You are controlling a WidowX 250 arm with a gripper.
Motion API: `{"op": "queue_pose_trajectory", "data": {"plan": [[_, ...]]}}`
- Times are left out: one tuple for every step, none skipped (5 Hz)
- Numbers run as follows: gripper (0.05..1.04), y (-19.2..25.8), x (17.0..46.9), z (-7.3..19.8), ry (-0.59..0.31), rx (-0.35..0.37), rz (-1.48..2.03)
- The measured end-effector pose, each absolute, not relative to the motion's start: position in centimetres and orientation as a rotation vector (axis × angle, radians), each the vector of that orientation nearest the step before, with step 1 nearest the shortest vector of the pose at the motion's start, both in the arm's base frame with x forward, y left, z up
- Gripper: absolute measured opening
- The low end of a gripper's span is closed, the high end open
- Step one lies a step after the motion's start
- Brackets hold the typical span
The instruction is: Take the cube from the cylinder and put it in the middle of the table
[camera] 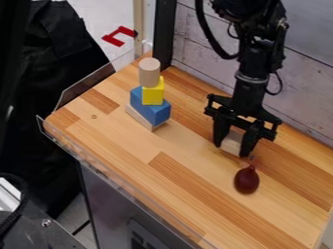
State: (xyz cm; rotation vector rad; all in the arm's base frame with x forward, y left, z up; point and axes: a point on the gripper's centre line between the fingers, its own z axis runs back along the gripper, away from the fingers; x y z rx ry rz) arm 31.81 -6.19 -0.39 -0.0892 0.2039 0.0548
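Wooden cube (232, 142) held in pincer (231, 149) at bench (130, 141) | dark-red bulb (246, 180) placed near | cylinder (149, 73) stacked on yellow block (153, 95), blue block (153, 109), pale block (141, 118)

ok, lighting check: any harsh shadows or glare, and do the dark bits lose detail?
Camera view: soft, fairly even light on the wooden tabletop, no harsh shadows or strong glare there; camera view: black cloth at left sinks to near-black; camera view: pale block stands out against the black gripper.

Black arm (251, 87) upright, claw (232, 149) clamped, pointing down
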Motion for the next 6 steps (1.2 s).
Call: {"op": "queue_pose_trajectory", "data": {"plan": [[0.572, -5.76, 31.85, -0.35, 0.202, -0.076, 0.051], [0.572, -5.51, 31.86, -0.4, 0.201, -0.059, 0.03], [0.624, -5.48, 31.97, -0.41, 0.211, -0.049, 0.014], [0.917, -5.53, 32.06, -0.4, 0.217, -0.048, 0.008], [1.004, -5.52, 32.05, -0.34, 0.217, -0.051, 0.011], [1.0, -5.64, 31.88, -0.22, 0.228, -0.047, 0.014]]}}
